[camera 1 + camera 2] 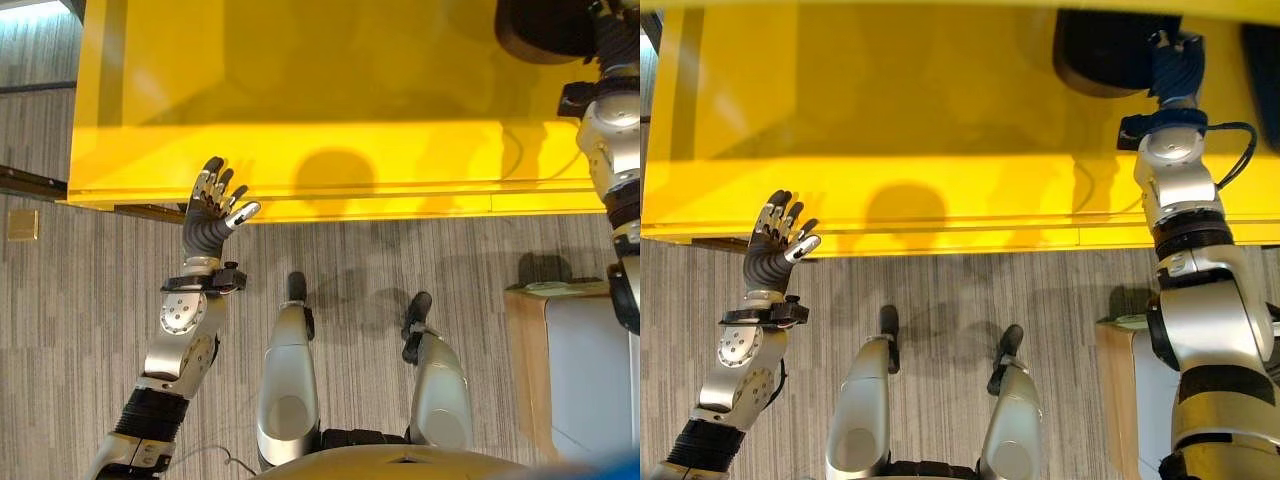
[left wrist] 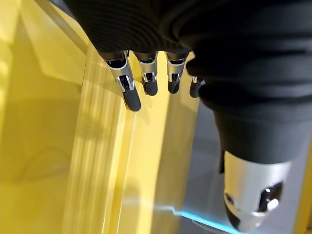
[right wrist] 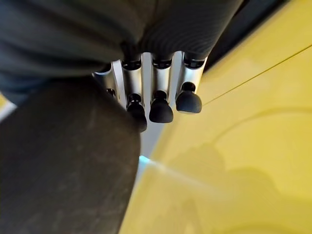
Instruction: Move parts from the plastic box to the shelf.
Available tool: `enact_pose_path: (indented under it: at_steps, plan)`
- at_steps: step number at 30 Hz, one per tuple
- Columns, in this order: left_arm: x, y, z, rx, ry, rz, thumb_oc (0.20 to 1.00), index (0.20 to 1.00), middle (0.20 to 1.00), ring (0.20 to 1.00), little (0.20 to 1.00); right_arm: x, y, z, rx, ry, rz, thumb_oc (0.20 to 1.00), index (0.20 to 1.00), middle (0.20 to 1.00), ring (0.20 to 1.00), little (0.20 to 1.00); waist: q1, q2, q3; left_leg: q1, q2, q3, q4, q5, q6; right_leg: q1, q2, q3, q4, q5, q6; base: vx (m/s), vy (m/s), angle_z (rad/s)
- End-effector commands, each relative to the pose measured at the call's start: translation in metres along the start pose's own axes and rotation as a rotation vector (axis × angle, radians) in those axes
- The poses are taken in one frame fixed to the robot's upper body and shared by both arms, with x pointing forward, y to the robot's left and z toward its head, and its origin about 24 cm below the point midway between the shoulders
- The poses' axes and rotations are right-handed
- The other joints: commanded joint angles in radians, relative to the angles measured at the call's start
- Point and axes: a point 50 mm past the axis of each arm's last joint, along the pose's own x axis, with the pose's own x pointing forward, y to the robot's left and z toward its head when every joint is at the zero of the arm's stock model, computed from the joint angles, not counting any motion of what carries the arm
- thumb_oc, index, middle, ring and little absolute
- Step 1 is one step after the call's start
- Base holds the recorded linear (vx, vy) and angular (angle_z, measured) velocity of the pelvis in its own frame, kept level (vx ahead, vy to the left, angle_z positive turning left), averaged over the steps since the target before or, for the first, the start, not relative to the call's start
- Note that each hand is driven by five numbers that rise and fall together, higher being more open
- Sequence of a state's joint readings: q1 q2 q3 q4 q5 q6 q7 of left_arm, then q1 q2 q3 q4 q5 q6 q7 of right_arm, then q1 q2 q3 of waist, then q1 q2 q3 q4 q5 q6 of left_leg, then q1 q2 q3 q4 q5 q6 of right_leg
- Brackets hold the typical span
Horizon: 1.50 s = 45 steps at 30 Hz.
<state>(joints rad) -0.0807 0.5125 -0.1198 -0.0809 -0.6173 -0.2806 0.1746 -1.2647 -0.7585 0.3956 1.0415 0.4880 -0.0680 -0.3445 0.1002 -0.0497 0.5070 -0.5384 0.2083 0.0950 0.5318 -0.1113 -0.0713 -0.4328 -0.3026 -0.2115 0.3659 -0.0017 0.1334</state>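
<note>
The yellow shelf (image 1: 330, 110) looked smooth and glossy (it mirrored light along its edge), the floor (image 1: 400, 250) was matt striped carpet, and a dark, dull, faintly dusty part (image 3: 68, 165) sat against my right hand (image 3: 156, 92).

The yellow shelf (image 1: 940, 120) lies bare between the hands; a dark part (image 1: 1095, 55) blocks its right end.

Grey striped carpet (image 1: 90, 290) w/ a wooden-edged white cabinet (image 1: 560, 370) at right.
</note>
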Motion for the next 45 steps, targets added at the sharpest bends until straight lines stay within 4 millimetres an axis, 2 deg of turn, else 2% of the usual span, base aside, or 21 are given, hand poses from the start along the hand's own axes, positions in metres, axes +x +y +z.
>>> enact_pose_path:
  at_steps: [1,4,6,10,17,21,32,37,45]
  plan:
    - [-0.017,-0.007,-0.011,-0.007,0.074,-0.056,1.000,1.000,1.000,1.000,1.000,0.007,-0.012,0.049,0.115,-0.165,-0.021,0.200,0.200,0.200,0.200,0.200,-0.006,-0.005,-0.058,-0.016,0.049,-0.071,-0.065,0.047,-0.047,0.038,-0.039,0.005,0.158,-0.109,0.016,-0.09,-0.019,-0.01]
    - [-0.016,-0.014,-0.012,-0.024,0.075,-0.076,1.000,1.000,1.000,1.000,1.000,0.011,-0.020,0.048,0.096,-0.139,-0.049,0.200,0.200,0.200,0.200,0.200,-0.008,0.003,-0.052,-0.068,0.049,-0.087,-0.015,0.034,-0.048,-0.014,-0.043,0.011,0.221,-0.136,0.007,-0.08,-0.006,0.05]
    - [-0.017,-0.016,-0.014,-0.025,0.086,-0.085,1.000,1.000,1.000,1.000,1.000,0.013,-0.026,0.049,0.067,-0.137,-0.064,0.200,0.200,0.200,0.200,0.200,-0.008,0.008,-0.046,-0.102,0.048,-0.107,0.038,-0.006,-0.055,-0.047,-0.048,0.021,0.280,-0.177,0.007,0.01,-0.019,0.09]
    - [-0.016,-0.019,-0.017,-0.028,0.096,-0.089,1.000,1.000,1.000,1.000,1.000,0.014,-0.033,0.043,0.040,-0.118,-0.083,0.200,0.200,0.200,0.200,0.200,-0.012,0.013,-0.039,-0.149,0.044,-0.120,0.084,-0.025,-0.051,-0.092,-0.051,0.027,0.324,-0.200,0.001,0.00,-0.004,0.00]
    - [-0.011,-0.022,-0.015,-0.028,0.080,-0.105,1.000,1.000,1.000,1.000,1.000,0.017,-0.047,0.033,-0.051,-0.072,-0.116,0.200,0.200,0.200,0.200,0.200,-0.005,0.018,-0.037,-0.179,0.032,-0.128,0.096,-0.029,-0.047,-0.123,-0.060,0.029,0.340,-0.204,0.000,0.00,-0.003,0.07]
    - [-0.008,-0.022,-0.013,-0.029,0.065,-0.103,1.000,1.000,1.000,1.000,1.000,0.019,-0.050,0.040,-0.166,-0.086,-0.112,0.200,0.200,0.200,0.200,0.200,-0.002,0.016,-0.039,-0.181,0.028,-0.131,0.098,-0.032,-0.045,-0.123,-0.062,0.030,0.342,-0.209,-0.001,0.00,0.000,0.00]
    - [-0.007,-0.020,-0.011,-0.033,0.049,-0.090,1.000,1.000,1.000,1.000,1.000,0.023,-0.055,0.056,-0.325,-0.117,-0.111,0.200,0.200,0.200,0.200,0.200,0.009,0.011,-0.045,-0.186,0.020,-0.141,0.088,-0.026,-0.047,-0.124,-0.063,0.016,0.348,-0.217,-0.004,0.00,0.000,0.00]
    - [-0.007,-0.019,-0.009,-0.035,0.043,-0.086,1.000,1.000,1.000,1.000,1.000,0.024,-0.054,0.061,-0.334,-0.125,-0.116,0.200,0.200,0.200,0.200,0.200,0.012,0.011,-0.044,-0.189,0.019,-0.146,0.088,-0.025,-0.048,-0.124,-0.062,0.015,0.351,-0.220,-0.006,0.00,-0.001,0.01]
    - [-0.006,-0.020,-0.009,-0.040,0.039,-0.083,1.000,1.000,1.000,1.000,1.000,0.023,-0.053,0.057,-0.303,-0.110,-0.115,0.200,0.200,0.200,0.200,0.200,0.012,0.010,-0.040,-0.190,0.020,-0.148,0.085,-0.023,-0.050,-0.126,-0.060,0.013,0.357,-0.226,-0.007,0.00,0.000,0.00]
